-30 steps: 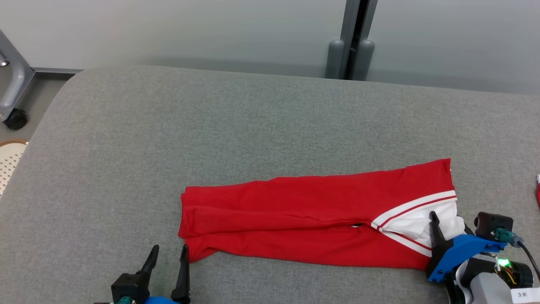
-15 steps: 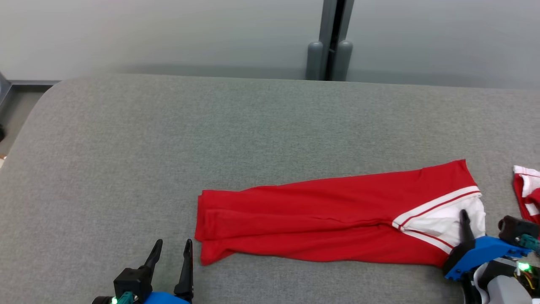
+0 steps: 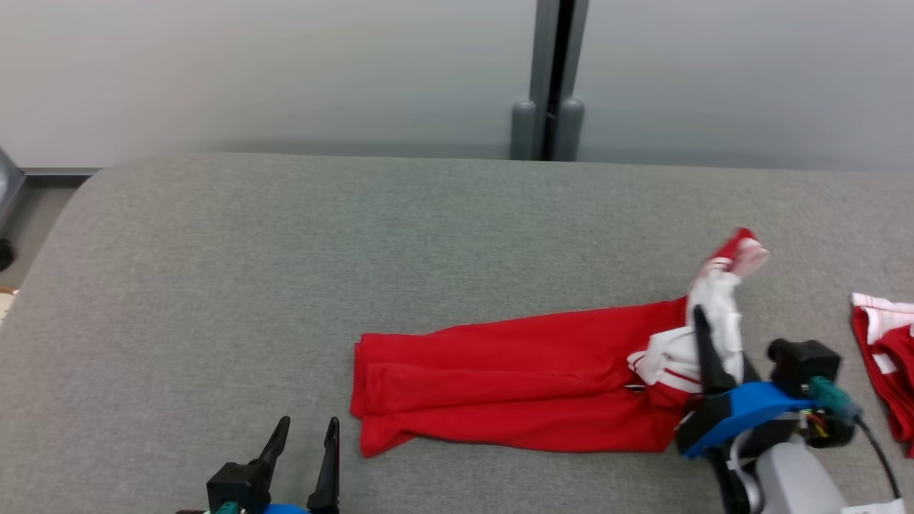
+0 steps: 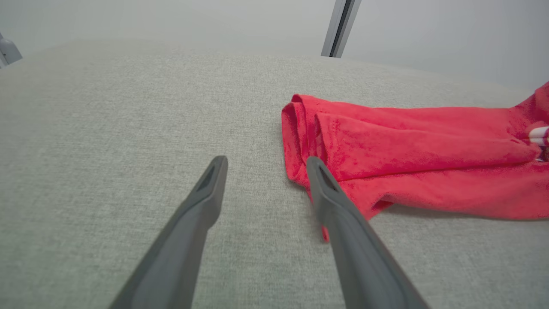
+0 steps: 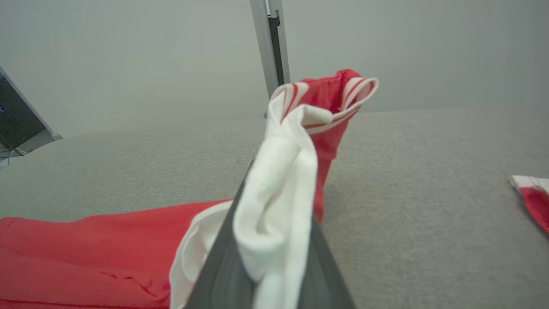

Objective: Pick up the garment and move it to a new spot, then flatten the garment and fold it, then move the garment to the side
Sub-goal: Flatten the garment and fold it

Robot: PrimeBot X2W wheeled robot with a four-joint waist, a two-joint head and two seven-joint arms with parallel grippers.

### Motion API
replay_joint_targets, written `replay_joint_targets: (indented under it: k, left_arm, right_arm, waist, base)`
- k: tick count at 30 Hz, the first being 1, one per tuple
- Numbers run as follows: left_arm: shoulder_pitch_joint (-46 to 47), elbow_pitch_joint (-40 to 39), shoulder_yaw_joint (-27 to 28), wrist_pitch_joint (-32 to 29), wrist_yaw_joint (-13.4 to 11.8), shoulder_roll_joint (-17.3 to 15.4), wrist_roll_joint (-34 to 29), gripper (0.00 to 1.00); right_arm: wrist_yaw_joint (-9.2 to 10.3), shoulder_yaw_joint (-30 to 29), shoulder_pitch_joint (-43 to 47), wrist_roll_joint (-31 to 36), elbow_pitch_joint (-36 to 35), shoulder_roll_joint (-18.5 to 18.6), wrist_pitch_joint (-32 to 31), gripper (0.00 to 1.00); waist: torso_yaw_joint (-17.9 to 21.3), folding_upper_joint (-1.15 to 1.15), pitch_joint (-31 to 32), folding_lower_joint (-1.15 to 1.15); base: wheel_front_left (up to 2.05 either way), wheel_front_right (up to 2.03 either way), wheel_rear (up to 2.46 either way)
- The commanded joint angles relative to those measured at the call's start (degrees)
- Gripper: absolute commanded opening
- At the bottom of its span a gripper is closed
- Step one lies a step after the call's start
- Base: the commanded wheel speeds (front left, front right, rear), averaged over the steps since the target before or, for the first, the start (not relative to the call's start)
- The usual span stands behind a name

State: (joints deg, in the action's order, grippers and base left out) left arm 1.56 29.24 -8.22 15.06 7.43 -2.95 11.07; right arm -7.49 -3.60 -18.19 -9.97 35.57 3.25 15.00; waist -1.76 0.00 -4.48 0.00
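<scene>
Since the earlier frame, the right end of the garment [image 3: 514, 385] has risen from flat on the grey padded surface [image 3: 357, 250] into a bunched, upright fold (white fabric with red stripes). Nearest, at the left, the left gripper [image 3: 308, 428] has its fingers spread wide and holds nothing. Its right finger is just beside the garment's near-left corner; contact cannot be confirmed. At the near right, the right gripper [image 3: 708, 343] is clamped narrow on the raised white end. Between the two grippers, the garment's red body lies long and folded on the surface, running left to right. Further right, well apart, a second red-and-white garment [image 3: 882, 343] lies at the edge. Beyond the far edge, a grey post [image 3: 550, 78] stands against a pale wall.
</scene>
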Motion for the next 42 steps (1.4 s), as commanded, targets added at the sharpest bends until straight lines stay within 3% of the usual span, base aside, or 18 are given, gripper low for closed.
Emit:
replay_joint_targets:
  k: [1,8,20,21,22,26,30,42]
  left_arm:
    - [-0.2,0.1,-0.1,0.1,0.1,0.0,0.1,1.00]
    - [-1.5,1.0,-0.6,0.1,0.1,0.0,-0.3,1.00]
    - [-2.7,1.0,-0.8,0.1,0.1,0.0,-0.9,1.00]
    - [-2.6,1.1,-0.8,0.1,0.1,0.0,-0.9,1.00]
    - [-2.6,1.1,-0.9,0.1,0.1,0.0,-0.8,1.00]
    - [-2.0,1.1,-0.4,0.1,0.1,0.0,-0.6,1.00]
    - [-1.5,0.8,-0.1,0.1,0.1,0.0,-0.5,1.00]
    - [-1.3,-0.3,1.4,0.1,0.1,0.0,-1.4,1.00]
  right_arm:
    - [0.00,2.7,1.0,-1.4,-1.3,-0.3,0.2,0.00]
    - [0.00,17.4,2.3,-8.8,-2.1,-0.3,0.2,0.00]
    - [0.00,29.9,-2.3,-17.1,4.2,-0.2,0.2,0.00]
    - [0.00,31.0,-2.8,-18.1,4.4,-0.3,0.2,0.38]
    - [0.00,32.4,-3.3,-19.4,4.1,-0.3,0.2,1.00]
    - [0.00,34.7,-4.3,-23.2,1.5,-0.2,0.2,1.00]
    - [0.00,32.6,-3.8,-22.1,0.4,-0.2,0.2,1.00]
    - [0.00,12.2,4.6,-4.6,-1.6,-0.2,0.2,1.00]
  waist:
    - [-0.7,0.00,0.2,0.00]
    - [-6.2,0.00,1.9,0.00]
    - [-13.1,0.00,2.5,0.00]
    - [-13.3,0.00,2.4,0.00]
    - [-13.4,0.00,2.4,0.00]
    - [-12.6,0.00,2.3,0.00]
    - [-10.7,0.00,2.6,0.00]
    - [-3.3,0.00,4.0,0.00]
  base:
    - [0.00,0.00,0.00]
    - [0.00,0.00,0.00]
    - [0.00,0.00,0.00]
    - [0.00,0.00,0.00]
    - [0.00,0.00,0.00]
    - [0.00,0.00,0.00]
    - [0.00,0.00,0.00]
    - [0.00,0.00,0.00]
